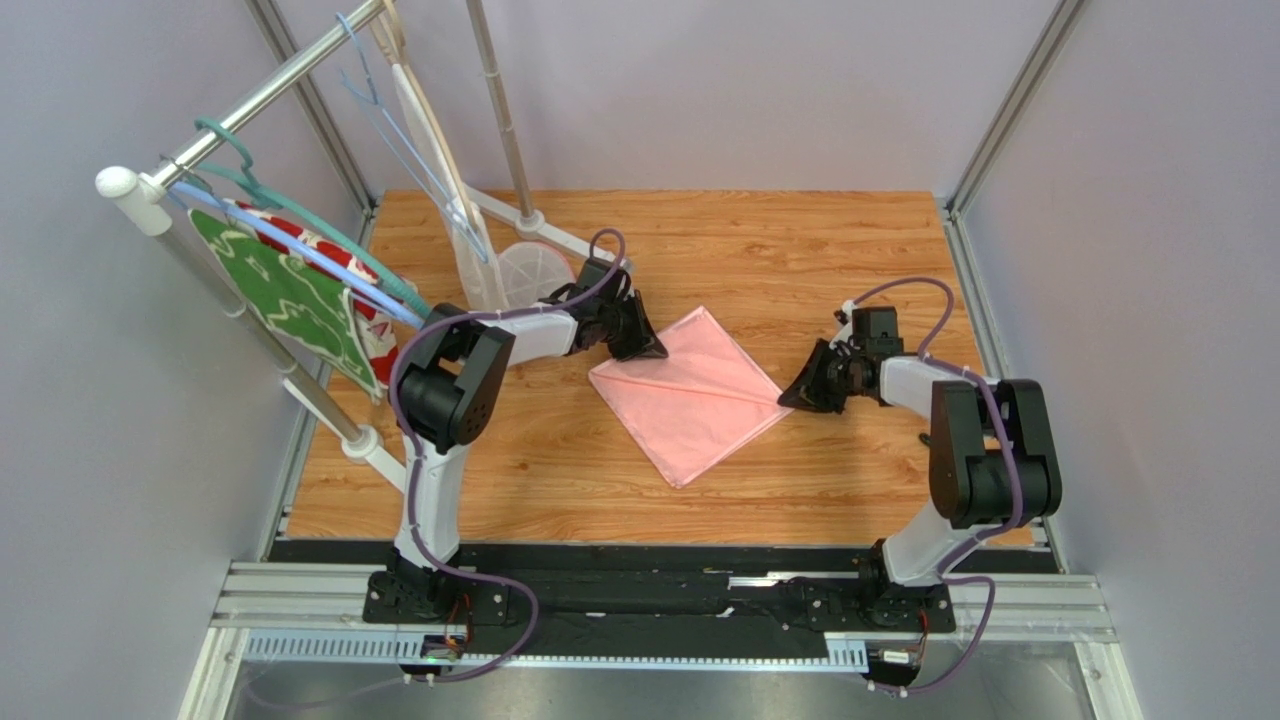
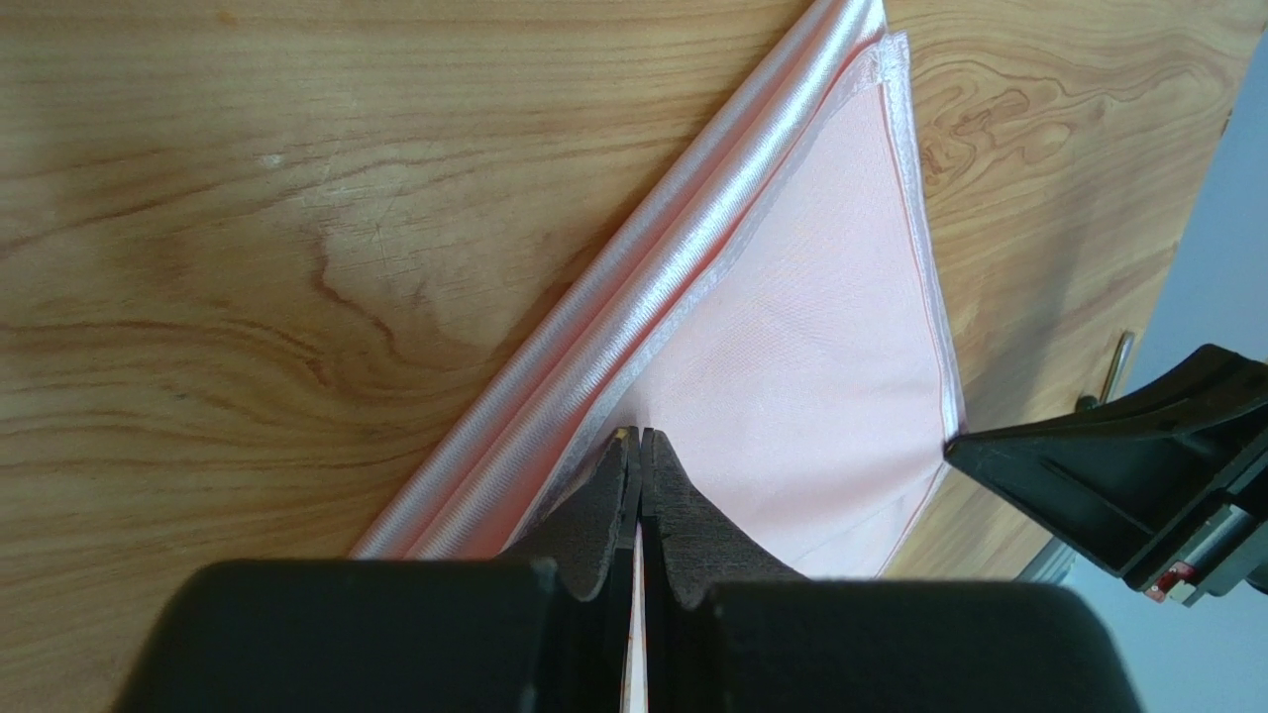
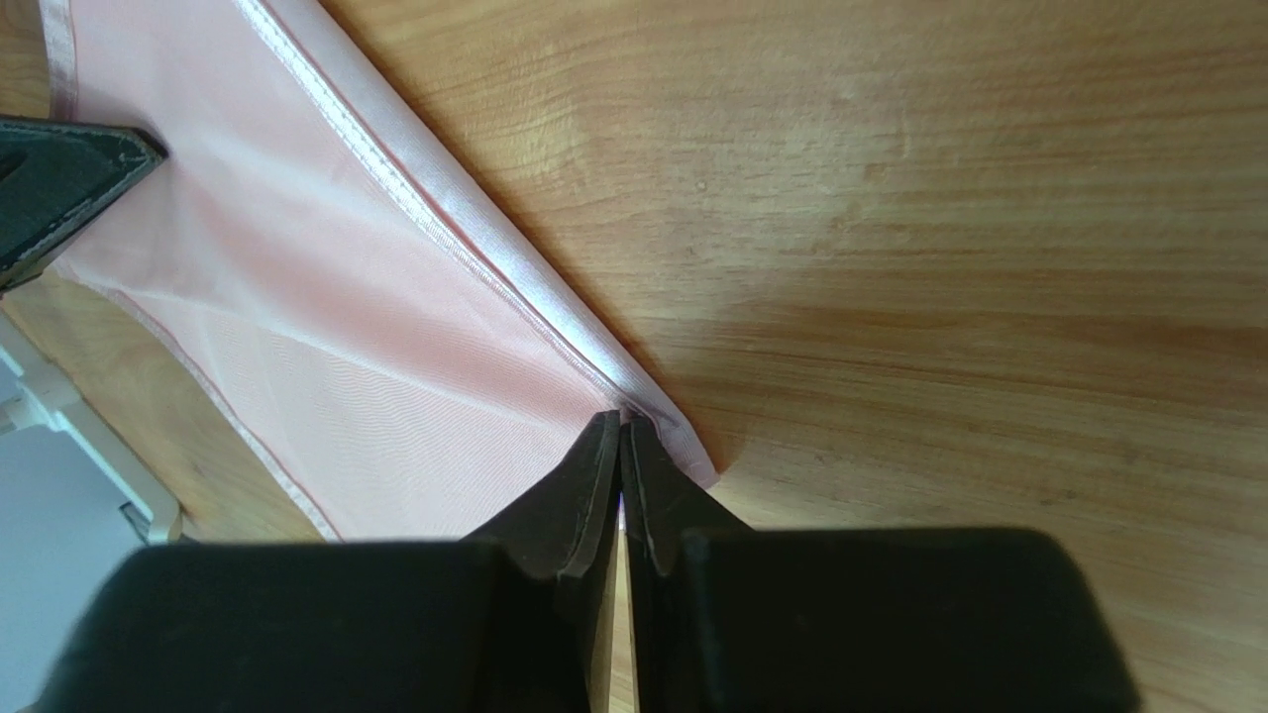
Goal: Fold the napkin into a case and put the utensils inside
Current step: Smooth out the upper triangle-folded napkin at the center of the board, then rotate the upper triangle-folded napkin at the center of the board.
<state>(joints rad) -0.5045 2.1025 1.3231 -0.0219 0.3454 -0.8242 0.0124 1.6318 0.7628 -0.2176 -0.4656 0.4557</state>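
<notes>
Folding stage: early, judging by the broad flat spread; no narrow case formed yet.
Napkin (image 1: 684, 398): lying flat at the centre of the table (image 1: 496, 465), corners out like a diamond, diagonal crease across.
Left gripper (image 1: 646, 350): pinched tight on the upper-left edge.
Right gripper (image 1: 789, 399): pinched tight on the 3 o'clock corner.
Left to do: further folds, then loading the utensils, none made out in view.

right gripper (image 3: 619, 424): jaws stood pressed together, pinching the hem at the napkin's right corner | napkin (image 3: 343, 342): pink, lay flat, shiny border ran diagonally | table (image 3: 968, 223): wood grain showed to the right | left gripper (image 3: 60, 171): dark tip met the far edge, upper left
</notes>
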